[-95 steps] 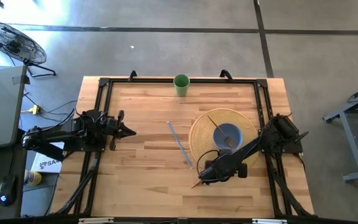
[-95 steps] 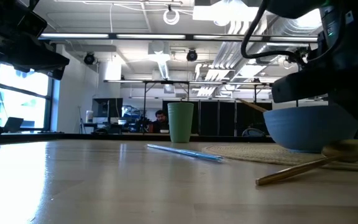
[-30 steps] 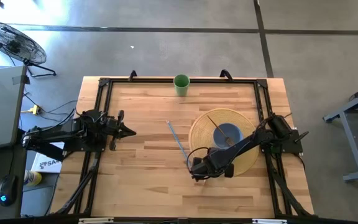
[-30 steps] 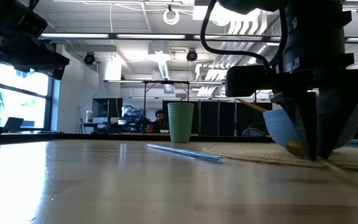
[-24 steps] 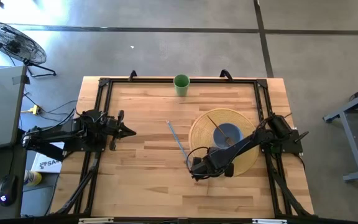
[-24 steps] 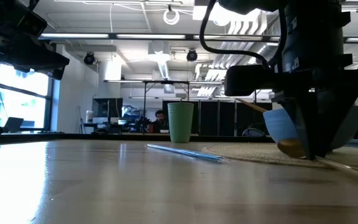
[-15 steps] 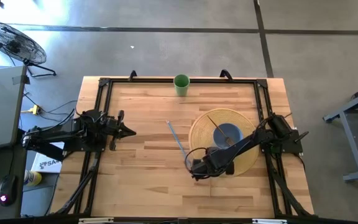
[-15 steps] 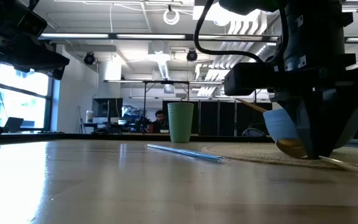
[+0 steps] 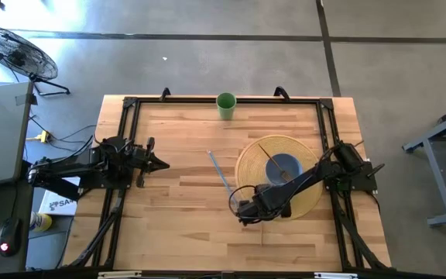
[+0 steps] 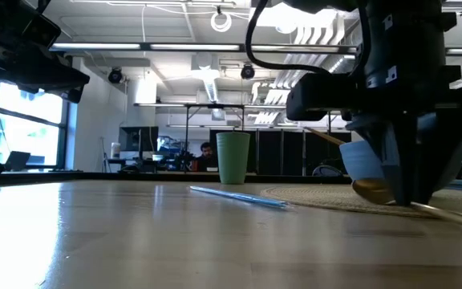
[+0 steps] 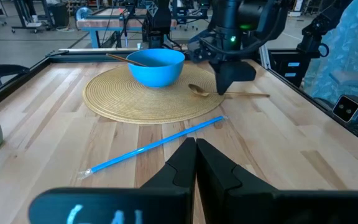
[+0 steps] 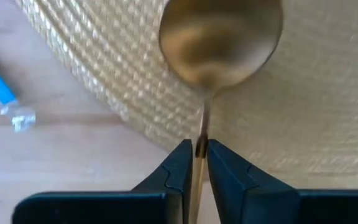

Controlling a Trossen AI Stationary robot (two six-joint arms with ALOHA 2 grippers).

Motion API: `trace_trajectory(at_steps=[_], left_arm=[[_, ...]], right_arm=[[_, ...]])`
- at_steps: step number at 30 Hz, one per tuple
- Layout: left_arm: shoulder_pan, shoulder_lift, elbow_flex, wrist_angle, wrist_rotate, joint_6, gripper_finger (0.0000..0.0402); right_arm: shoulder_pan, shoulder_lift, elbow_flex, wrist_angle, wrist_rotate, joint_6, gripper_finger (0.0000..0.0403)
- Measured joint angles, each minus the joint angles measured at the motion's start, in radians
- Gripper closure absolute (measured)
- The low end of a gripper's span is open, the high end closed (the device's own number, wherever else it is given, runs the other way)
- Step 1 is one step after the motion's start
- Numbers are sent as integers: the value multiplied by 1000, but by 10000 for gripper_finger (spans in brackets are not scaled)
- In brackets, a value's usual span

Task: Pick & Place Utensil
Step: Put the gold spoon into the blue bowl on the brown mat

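Right gripper (image 12: 196,155) jaws pinching the thin handle of the gold metal spoon (image 12: 219,40) — bowl resting on the round woven straw placemat (image 9: 304,198) edge, beside the blue bowl (image 11: 156,66), left gripper (image 11: 195,149) jaws pressed together, parked at the counter's (image 9: 176,232) left side.

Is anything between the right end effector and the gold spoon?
Nothing visible. The right end effector is already shut on the gold spoon at its handle, the bowl end resting on the woven placemat.
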Motion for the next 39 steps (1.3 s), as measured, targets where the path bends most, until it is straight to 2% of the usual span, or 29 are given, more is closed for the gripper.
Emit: trace_trajectory(at_steps=[6, 17, 21, 26, 29, 33, 39], left_arm=[[0, 0, 0, 0, 0, 0, 392], [0, 0, 0, 0, 0, 0, 392], [0, 0, 0, 0, 0, 0, 392], [0, 0, 0, 0, 0, 0, 392], [0, 0, 0, 0, 0, 0, 392], [0, 0, 0, 0, 0, 0, 392], [0, 0, 0, 0, 0, 0, 392]], right_arm=[[27, -1, 0, 20, -13, -17, 355], [69, 36, 4, 93, -21, 62, 330], [68, 37, 4, 89, -32, 62, 345], [56, 32, 2, 84, -60, 45, 385], [46, 10, -2, 86, -80, 19, 391], [41, -57, -1, 87, -89, -19, 378], [37, -170, -1, 87, -1, -66, 387]])
